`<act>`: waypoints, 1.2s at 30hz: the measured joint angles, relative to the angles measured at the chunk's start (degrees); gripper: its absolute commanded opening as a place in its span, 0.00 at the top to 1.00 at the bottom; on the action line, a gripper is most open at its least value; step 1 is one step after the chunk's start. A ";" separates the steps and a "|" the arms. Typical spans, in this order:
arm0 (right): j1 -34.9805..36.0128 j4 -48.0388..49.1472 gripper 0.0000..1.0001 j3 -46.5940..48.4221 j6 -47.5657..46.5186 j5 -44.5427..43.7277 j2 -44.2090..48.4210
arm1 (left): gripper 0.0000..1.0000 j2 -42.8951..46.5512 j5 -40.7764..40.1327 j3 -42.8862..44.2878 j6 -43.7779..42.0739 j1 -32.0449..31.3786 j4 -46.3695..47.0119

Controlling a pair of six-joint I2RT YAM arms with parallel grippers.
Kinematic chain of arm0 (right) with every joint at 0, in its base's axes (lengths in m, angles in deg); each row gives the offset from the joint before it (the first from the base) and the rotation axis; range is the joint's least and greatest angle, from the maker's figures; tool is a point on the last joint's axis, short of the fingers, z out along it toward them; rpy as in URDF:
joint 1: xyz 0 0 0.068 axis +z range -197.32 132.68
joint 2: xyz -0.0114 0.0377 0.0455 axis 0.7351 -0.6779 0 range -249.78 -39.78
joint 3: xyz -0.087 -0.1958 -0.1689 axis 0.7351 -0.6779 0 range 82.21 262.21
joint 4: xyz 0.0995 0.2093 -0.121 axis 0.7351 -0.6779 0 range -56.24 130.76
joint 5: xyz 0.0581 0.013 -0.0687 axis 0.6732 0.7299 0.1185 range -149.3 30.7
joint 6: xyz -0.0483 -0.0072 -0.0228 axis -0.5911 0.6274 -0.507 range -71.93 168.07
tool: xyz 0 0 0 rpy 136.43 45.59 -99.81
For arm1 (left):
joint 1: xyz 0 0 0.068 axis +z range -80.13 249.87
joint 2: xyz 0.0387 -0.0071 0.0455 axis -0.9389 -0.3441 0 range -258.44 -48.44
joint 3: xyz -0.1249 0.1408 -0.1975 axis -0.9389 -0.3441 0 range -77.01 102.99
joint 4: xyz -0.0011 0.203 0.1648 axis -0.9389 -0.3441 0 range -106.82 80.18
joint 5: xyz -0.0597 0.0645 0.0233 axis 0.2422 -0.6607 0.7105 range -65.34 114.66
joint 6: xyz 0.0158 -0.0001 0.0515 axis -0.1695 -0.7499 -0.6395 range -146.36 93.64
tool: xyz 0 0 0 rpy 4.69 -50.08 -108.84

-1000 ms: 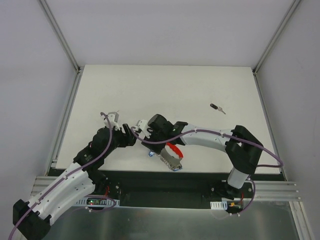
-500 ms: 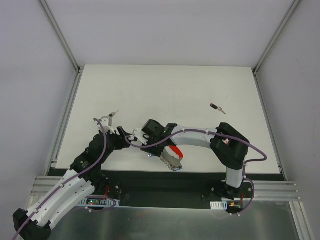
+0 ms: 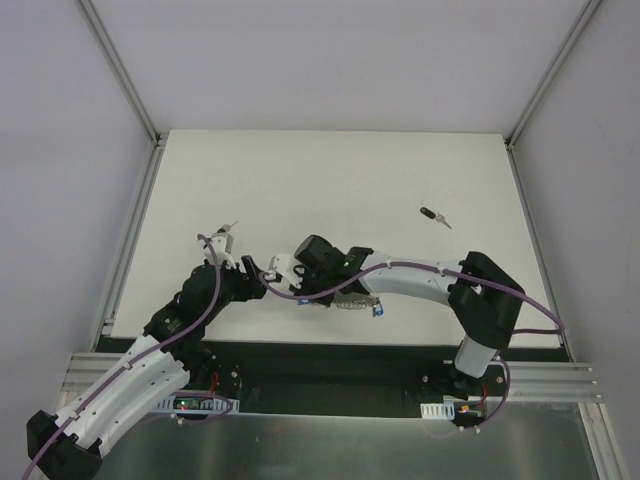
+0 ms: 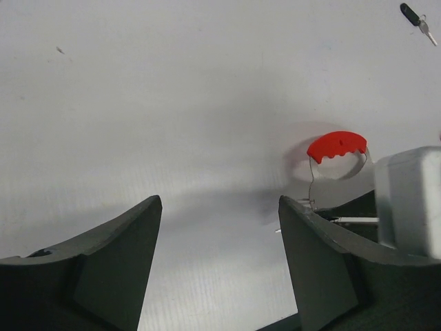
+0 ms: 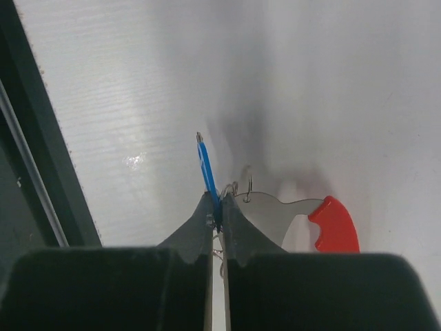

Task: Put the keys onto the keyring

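Since a second ago my right end effector (image 5: 215, 219) has snapped shut; from above, its catch is hidden. Left wrist: my left end effector (image 4: 217, 265) stands apart, the keyring (image 4: 336, 145) just beyond it. Right wrist: fingers clamp the blue key (image 5: 206, 172) beside the keyring. Light, stiff and slippery, I judge; its plastic head is the place to hold.

The right claw (image 5: 216, 221) is closing tight on the blue key (image 5: 207, 172), having stood open a second ago; the keyring (image 5: 335, 224) is sliding beneath that arm.
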 measured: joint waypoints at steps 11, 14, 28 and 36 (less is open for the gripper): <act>-8.79 5.07 0.99 -8.09 0.72 11.74 18.34 | 0.29 -0.22 13.88 0.00 -8.04 0.00 10.36; -10.12 7.23 0.99 -10.32 0.98 15.58 21.77 | 0.30 -2.10 20.74 0.00 -10.16 0.00 17.16; -13.00 9.44 0.99 -16.92 1.20 23.54 37.75 | 0.30 -4.96 32.94 0.04 -17.81 0.00 32.28; -14.16 7.80 0.99 -16.57 0.94 30.05 40.92 | 0.24 -8.61 45.31 1.95 -32.28 0.00 33.22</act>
